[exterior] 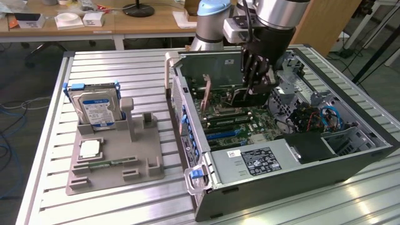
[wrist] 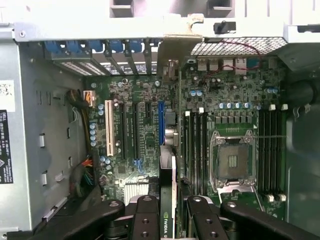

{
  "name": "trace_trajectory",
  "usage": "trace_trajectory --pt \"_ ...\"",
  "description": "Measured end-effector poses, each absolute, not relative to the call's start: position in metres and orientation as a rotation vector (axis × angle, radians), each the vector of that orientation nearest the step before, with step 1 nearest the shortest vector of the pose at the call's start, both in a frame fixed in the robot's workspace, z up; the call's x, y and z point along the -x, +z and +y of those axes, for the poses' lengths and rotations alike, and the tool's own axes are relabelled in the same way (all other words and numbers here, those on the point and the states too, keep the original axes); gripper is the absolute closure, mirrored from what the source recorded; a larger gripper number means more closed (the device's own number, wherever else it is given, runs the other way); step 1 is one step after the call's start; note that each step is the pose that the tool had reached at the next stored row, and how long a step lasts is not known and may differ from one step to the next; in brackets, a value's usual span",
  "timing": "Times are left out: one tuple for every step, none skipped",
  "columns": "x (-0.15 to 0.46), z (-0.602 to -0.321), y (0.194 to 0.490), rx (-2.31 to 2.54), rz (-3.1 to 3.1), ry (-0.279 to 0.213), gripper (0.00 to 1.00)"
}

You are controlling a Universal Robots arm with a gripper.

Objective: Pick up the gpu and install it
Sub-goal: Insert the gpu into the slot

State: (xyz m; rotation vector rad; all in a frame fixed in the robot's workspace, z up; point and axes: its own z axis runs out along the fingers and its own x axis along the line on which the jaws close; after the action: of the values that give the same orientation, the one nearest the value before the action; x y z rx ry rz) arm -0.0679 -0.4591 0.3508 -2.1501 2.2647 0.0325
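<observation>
A: What's sitting at the exterior view's left?
B: A hard drive (exterior: 93, 110) is standing upright in a grey holder (exterior: 144, 177) on the slatted table (exterior: 137, 70). A small green mem stick (exterior: 106, 163) is lying flat on the holder's near part.
A: And going rightward?
B: An open PC case (exterior: 312, 177) is lying on its side w/ the mobo (exterior: 240, 124) facing up and the PSU (exterior: 256, 161) sitting at the near end.
A: Claw?
B: The gripper (exterior: 256, 85) is reaching down into the case's far part, fingers (wrist: 145, 220) pinching the gpu (wrist: 169, 180) from both sides. So it's narrow and holding the card.
A: Where's the gpu exactly?
B: It's hanging on edge over the mobo, just beside the blue slot (wrist: 161, 122), bracket end pointing at the rear slot openings (can't tell whether it's touching the board).
A: Further right?
B: Red & blue cables (exterior: 322, 117) are lying inside the case.
</observation>
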Motion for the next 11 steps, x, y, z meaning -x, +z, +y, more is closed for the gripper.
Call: trace_trajectory --pt "0.068 -0.459 0.349 2.155 2.259 0.032 0.74" --pt "0.068 -0.459 0.348 2.157 2.256 0.031 0.74" --pt "0.068 -0.459 0.348 2.158 2.255 0.03 0.74" --pt "0.068 -0.459 0.348 2.158 2.255 0.03 0.74" --pt "0.068 -0.459 0.348 2.158 2.255 0.03 0.74" --pt "0.068 -0.459 0.347 2.157 2.255 0.03 0.74" --pt "0.068 -0.459 0.345 2.157 2.255 0.029 0.74" --pt "0.068 -0.459 0.344 2.157 2.255 0.029 0.74" --pt "0.068 -0.459 0.342 2.156 2.255 0.028 0.74" --pt "0.068 -0.459 0.34 2.156 2.255 0.028 0.74" --pt "0.068 -0.459 0.338 2.155 2.255 0.028 0.74"
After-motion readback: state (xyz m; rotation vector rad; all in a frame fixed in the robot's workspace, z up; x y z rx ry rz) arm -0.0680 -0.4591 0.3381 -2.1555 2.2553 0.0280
